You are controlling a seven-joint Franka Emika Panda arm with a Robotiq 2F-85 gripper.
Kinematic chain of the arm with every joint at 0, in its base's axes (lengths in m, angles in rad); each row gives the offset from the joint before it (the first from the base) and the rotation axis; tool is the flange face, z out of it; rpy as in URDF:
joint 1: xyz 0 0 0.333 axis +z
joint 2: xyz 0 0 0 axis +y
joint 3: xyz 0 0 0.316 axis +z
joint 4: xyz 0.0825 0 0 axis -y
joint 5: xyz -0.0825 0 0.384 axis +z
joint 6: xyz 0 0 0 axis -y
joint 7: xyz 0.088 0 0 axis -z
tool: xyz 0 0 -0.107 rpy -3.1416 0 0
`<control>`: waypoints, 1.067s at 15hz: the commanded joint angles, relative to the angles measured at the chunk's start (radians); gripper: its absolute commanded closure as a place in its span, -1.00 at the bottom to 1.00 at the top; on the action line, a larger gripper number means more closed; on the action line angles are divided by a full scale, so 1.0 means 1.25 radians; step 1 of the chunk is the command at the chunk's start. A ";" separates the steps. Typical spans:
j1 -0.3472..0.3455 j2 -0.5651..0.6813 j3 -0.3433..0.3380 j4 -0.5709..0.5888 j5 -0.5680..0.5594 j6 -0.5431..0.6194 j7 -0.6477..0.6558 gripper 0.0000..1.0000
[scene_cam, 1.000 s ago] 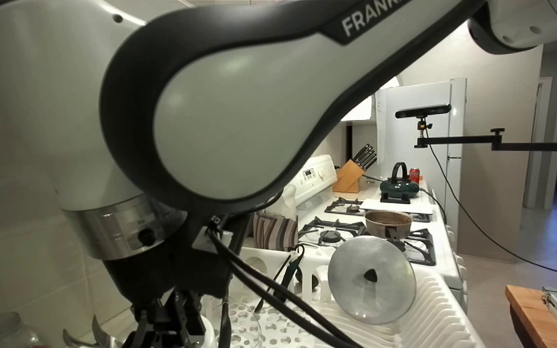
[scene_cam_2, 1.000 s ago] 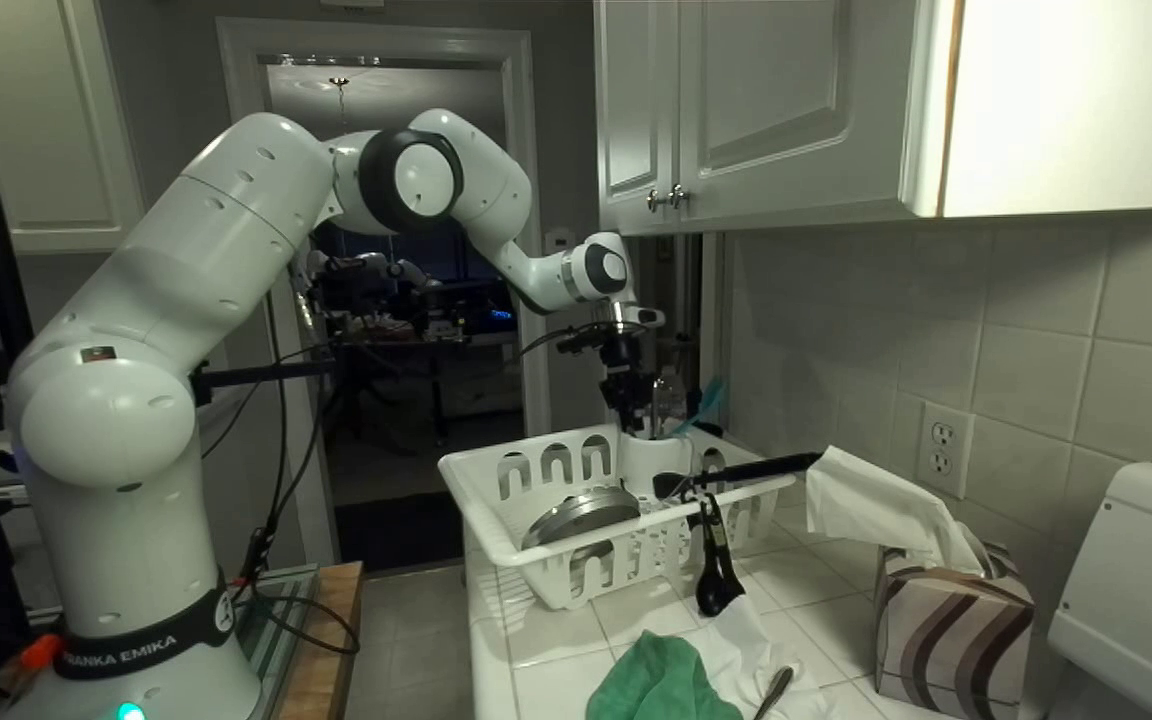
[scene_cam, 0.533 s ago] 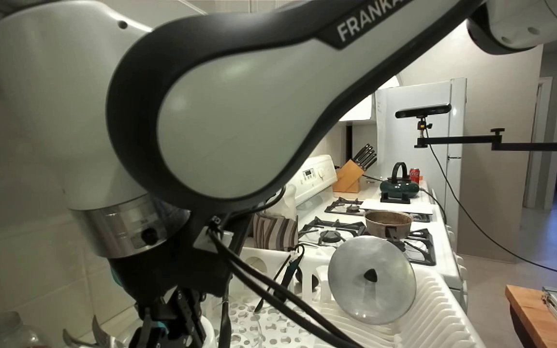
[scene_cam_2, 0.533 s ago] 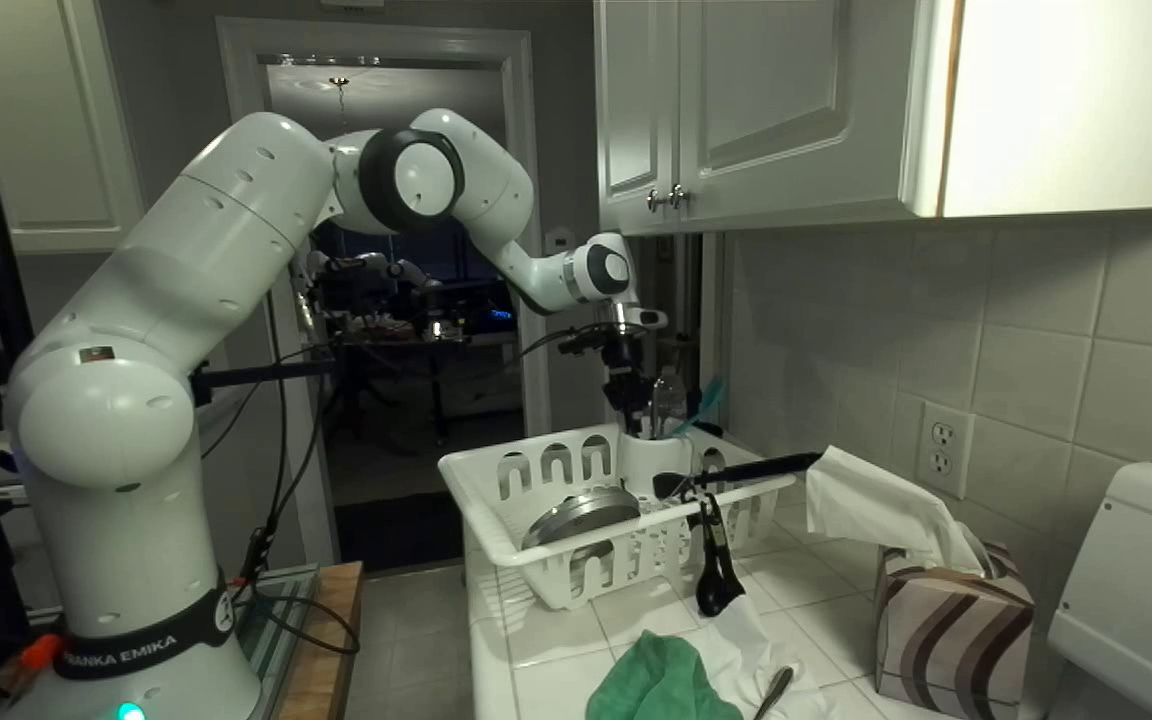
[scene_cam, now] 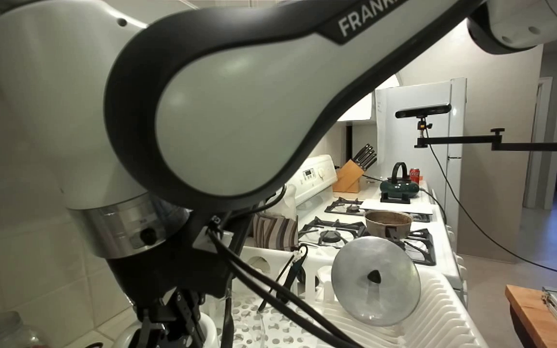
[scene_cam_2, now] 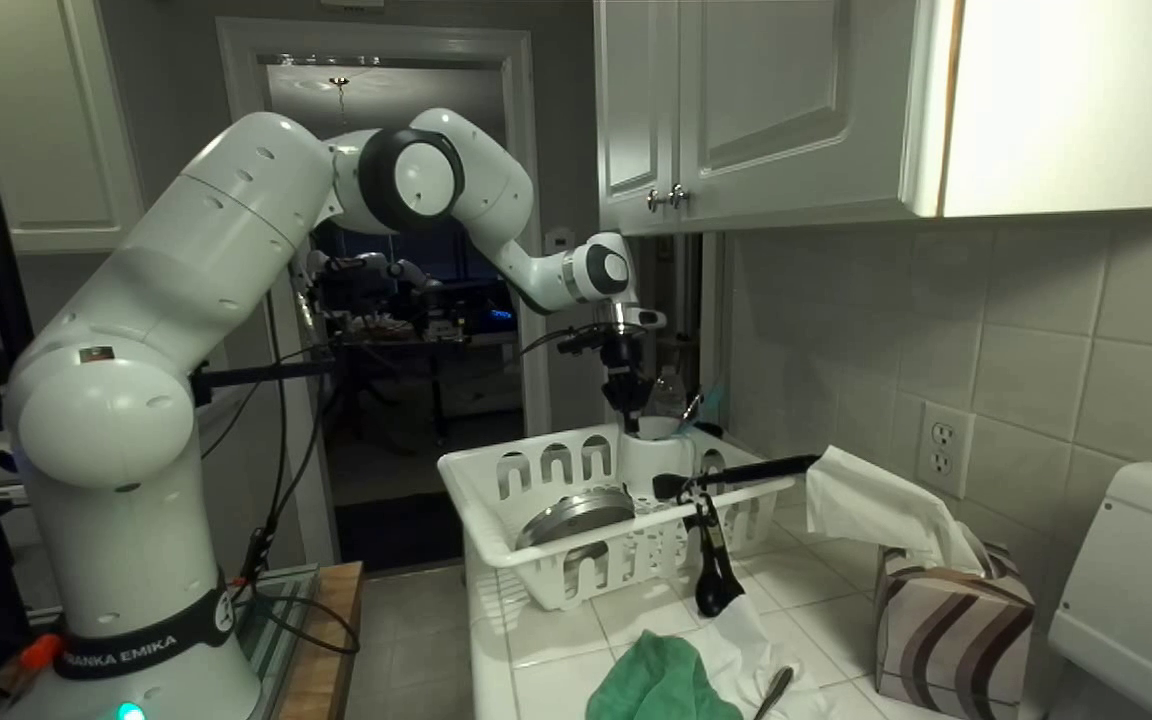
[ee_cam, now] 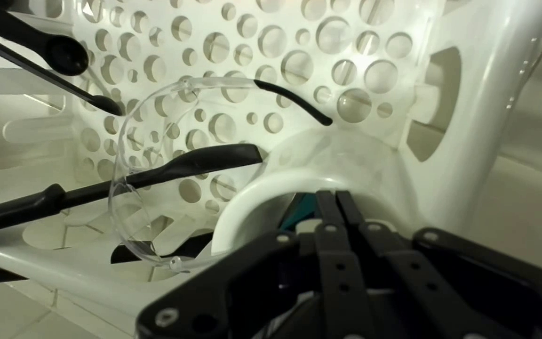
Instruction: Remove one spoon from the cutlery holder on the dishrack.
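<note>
Fingers, two, are closed at one cutlery holder in one dishrack, one teal item between.

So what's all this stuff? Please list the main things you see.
Dishrack: 1, white, on tiled counter
Cutlery holder: 1, white, in dishrack
Cutlery: count unclear, silvery, in cutlery holder
Round lid: 1, silvery, in dishrack
Glasses: 1 pair, clear, in dishrack
Utensils: several, black, across dishrack's rim
Cloth: 1, green, on counter
Tissue box: 1, striped brown, on counter
Stove: 1, white, past tissue box
Pot: 1, brownish, on stove
Kettle: 1, dark green, past pot
Can: 1, red, behind kettle
Knife block: 1, tan, past stove
Fridge: 1, white, background
Robot arm: 1, mostly white, over dishrack
Robot's hand: 1, black, shut, at cutlery holder
</note>
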 commanded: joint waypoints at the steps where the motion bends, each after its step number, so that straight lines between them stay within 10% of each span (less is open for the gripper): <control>1: 0.000 -0.049 0.005 -0.037 0.003 0.006 0.009 0.98; 16: 0.040 -0.197 0.028 -0.094 -0.009 -0.011 -0.037 0.98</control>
